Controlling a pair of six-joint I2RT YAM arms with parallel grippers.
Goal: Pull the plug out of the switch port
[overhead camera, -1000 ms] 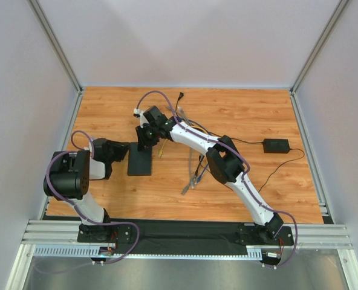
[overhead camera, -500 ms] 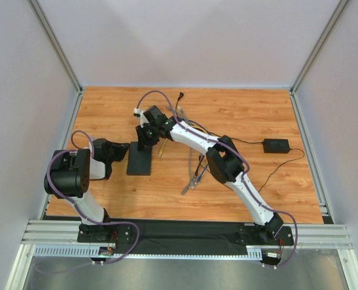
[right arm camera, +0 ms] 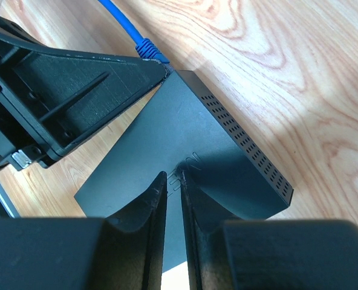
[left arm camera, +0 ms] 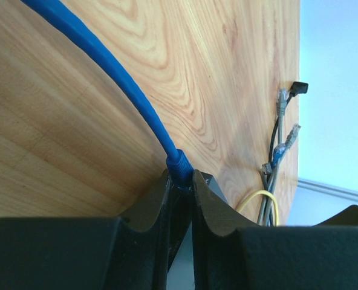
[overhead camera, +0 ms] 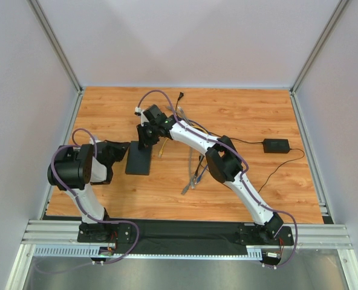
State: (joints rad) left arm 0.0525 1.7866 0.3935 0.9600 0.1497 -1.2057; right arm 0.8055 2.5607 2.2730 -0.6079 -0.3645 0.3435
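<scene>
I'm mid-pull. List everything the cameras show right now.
switch: 1, matte black, centre-left of the table
blue plug: 1, blue, at the switch's edge
blue cable: 1, blue, runs from that plug
loose cables: several, grey, yellow and black, right of the switch
adapter brick: 1, black, right side
table: 1, wood grain
left pincer: 1, black, shut on the blue plug
right pincer: 1, black, shut, tips on the switch's top
</scene>
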